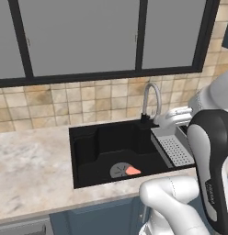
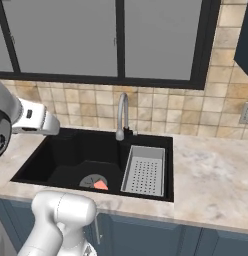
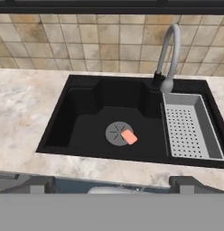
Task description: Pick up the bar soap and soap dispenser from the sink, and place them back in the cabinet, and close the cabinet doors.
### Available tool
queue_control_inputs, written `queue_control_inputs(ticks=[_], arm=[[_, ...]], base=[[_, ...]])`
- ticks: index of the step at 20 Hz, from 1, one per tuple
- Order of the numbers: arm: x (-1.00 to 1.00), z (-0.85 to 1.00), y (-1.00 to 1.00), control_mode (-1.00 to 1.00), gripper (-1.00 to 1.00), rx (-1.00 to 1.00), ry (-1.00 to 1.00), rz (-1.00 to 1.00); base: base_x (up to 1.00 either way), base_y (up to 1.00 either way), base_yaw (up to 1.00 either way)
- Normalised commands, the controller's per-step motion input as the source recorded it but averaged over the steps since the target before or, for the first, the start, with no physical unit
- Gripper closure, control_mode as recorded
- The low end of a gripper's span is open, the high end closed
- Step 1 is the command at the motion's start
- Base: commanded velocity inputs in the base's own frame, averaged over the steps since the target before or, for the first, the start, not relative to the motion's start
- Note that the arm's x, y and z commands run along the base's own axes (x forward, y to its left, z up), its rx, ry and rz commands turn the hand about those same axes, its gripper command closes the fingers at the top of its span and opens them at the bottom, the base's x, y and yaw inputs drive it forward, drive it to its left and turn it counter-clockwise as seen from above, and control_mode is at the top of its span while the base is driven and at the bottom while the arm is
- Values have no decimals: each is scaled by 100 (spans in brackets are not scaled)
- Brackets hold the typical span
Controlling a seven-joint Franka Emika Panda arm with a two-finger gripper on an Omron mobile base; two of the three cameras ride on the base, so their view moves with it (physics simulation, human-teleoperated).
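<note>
the marbled tabletop [image 3: 23, 113] is seen wrapped around the sink [image 1: 83, 142], a deep black basin taken here as the landmark. behind the sink a tiled wall [image 1: 65, 98] rises to grey window panes [image 1: 83, 34]. inside the sink, at its right side, a grey perforated tray [image 3: 188, 128] is set, and at the sink's back rim the curved faucet [image 3: 170, 49] is mounted. on the sink floor the round drain [image 3: 117, 133] lies, and the bar soap [image 3: 129, 136] rests touching it, overlapping its right edge.

the tool [image 3: 111, 182] is held above the front edge of the sink, its tips spread wide with nothing between them.

a slip is judged likely: the bar soap is flat and low, so the fingers could skid over it or scrape the drain. the deep walls and the faucet could be struck on descent.

in the hand view the soap is seen from above, clear of the sink's front wall; in both base views it is seen low and partly foreshortened. in the right base view a dark blue cabinet corner [image 2: 245, 45] is seen up right of the sink. the soap dispenser cannot be made out.
</note>
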Motion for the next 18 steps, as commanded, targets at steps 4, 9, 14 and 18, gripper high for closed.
queue_control_inputs(ticks=[4, 9, 14, 18], arm=[[51, 0, 0, -100, -100, 0, 3, 0], [47, 0, -1, -100, -100, 1, 7, 0], [21, -6, -6, -100, -100, 0, 10, 2], [4, -10, 0, -100, -100, 0, 10, 1]], base=[[0, 0, 0], [0, 0, 0], [0, 0, 0], [0, 0, 0]])
